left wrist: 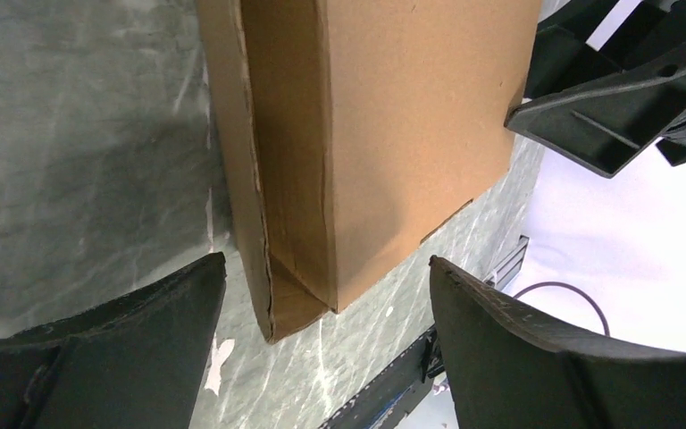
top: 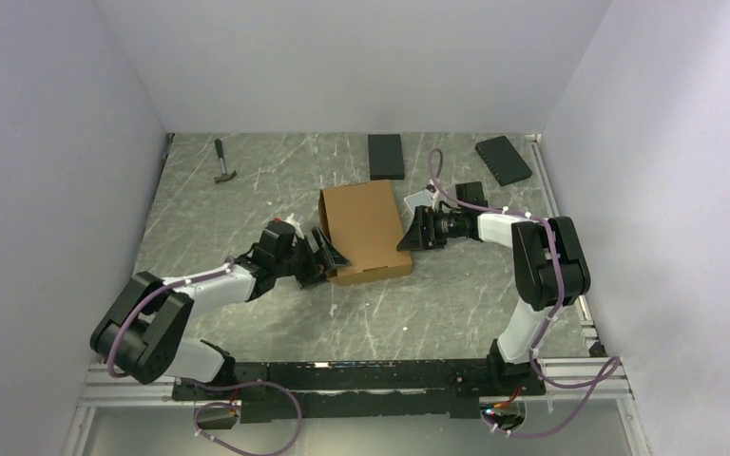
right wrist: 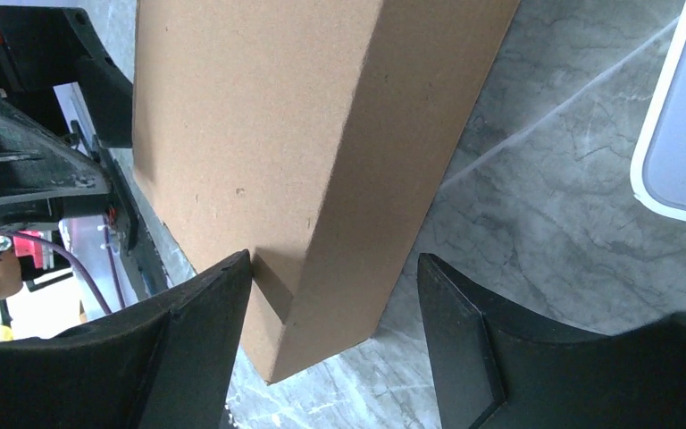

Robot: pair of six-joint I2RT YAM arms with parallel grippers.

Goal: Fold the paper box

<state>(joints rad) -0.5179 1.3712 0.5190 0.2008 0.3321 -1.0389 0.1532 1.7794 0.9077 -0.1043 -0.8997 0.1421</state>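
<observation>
bracketing the paper box (top: 366, 231), which lies lid down but with its left side still open near the middle of the counter (top: 437, 304), i have the left gripper (top: 330, 258) at its near left corner and the right gripper (top: 405, 237) against its right edge. both sets of jaws are spread, straddling the cardboard without pinching it. i judge they sit opposite each other to steady the walls from both sides.

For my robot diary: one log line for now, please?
paper box: on table | left end effector: open, straddling box corner | right end effector: open, straddling corner
</observation>
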